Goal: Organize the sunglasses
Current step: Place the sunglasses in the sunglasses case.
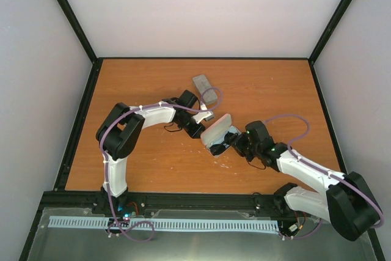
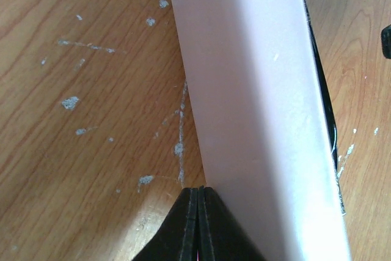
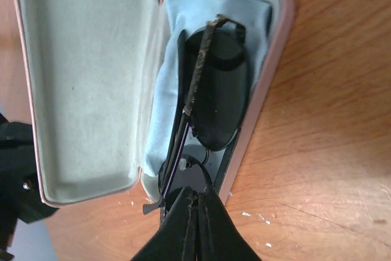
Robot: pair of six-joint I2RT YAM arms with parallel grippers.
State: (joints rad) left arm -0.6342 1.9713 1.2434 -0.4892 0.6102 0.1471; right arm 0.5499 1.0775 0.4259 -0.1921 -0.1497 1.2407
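Right claw [image 3: 194, 195] first: found clenched, black fingertips pressed together at the near end of the sunglasses [image 3: 217, 90], seemingly nipping the thin frame just below the nearer lens. Found sunglasses folded and lying flat inside the open pink case [image 3: 281, 29], one dark lens toward the far end, the other right at the fingertips, slim arm running diagonally between. Saw that arm's edge looking brownish and rough up close. Noted light-blue cloth [image 3: 189, 4] bunched under and behind them, lining the tray. Logged lid [image 3: 85, 77] standing open, pale felt interior facing the right wrist camera, hinge side alongside the cloth. Left claw [image 2: 198, 195] next: found closed as well, fingers meeting along a thin seam, tips touching the lower edge of the lid's pink outer shell; could not tell whether any rim is pinched between them. From above, placed both claws on opposite sides of the case near the table's middle, left on the lid side, right on the tray side. Spotted grey case [image 1: 204, 88] closed, lying just beyond the left arm's wrist, apart from the pink one. Marked orange wood table [image 1: 140, 84] scuffed with pale flecks around the case.
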